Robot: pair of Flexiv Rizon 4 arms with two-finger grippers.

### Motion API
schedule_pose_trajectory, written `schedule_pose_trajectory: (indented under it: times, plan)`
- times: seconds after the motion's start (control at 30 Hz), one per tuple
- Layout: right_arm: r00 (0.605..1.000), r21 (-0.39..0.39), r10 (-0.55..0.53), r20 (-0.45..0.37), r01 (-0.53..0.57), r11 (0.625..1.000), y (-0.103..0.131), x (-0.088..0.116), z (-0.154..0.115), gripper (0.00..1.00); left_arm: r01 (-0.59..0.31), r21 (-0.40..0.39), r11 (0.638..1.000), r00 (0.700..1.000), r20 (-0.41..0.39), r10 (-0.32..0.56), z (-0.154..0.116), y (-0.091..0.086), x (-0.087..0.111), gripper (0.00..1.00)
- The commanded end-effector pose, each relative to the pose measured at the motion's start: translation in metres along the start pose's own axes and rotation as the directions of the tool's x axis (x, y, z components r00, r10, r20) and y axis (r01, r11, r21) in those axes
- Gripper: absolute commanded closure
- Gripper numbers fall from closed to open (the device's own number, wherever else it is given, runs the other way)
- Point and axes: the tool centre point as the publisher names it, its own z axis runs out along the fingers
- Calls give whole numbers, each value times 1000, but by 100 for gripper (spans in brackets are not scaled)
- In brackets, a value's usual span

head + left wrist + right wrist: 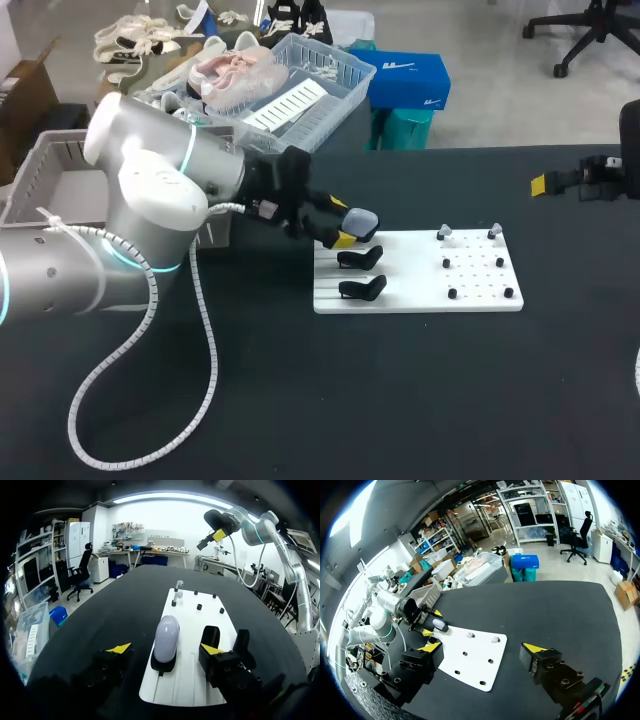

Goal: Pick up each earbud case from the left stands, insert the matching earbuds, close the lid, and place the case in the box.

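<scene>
Earbud case (pixel 166 636) seated on end stand (pixel 162 666) of white board (pixel 192 685), on table (pixel 300 400). Left gripper (pixel 165 651) straddling case: fingers wide open, one on each side, gap showing on both sides, nothing held. Case long axis pointing away from gripper, across closing line; straight squeeze on long flanks looks right. Right gripper (pixel 482 648) open, empty, well apart beyond board's other end. Left arm plainly nearer.

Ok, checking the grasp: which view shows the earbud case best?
Left wrist view: the earbud case sits clear on its stand inside the open claw. Head view shows it partly; right wrist, tiny.
</scene>
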Motion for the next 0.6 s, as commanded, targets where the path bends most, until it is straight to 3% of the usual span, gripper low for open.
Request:
schedule_pose_trajectory:
  times: [0.03,0.07,0.1,0.3,0.6]
  plan:
    - [1000,0,-1,0,1,1000,0,0,0,0,1,-6,1000,1000,-2,-1,1,0,0,17]
    - [1000,0,-1,0,1,1000,0,0,0,0,2,-7,1000,1000,-2,-2,1,0,0,35]
    - [1000,0,-1,0,1,1000,0,0,0,0,3,-8,1000,1000,-1,-4,1,0,-1,46]
    - [1000,0,-1,0,1,1000,0,0,0,0,5,-7,1000,1000,0,-5,2,0,-2,42]
    - [1000,0,-1,0,1,1000,0,0,0,0,13,0,1000,1000,1,-13,2,-2,-4,50]
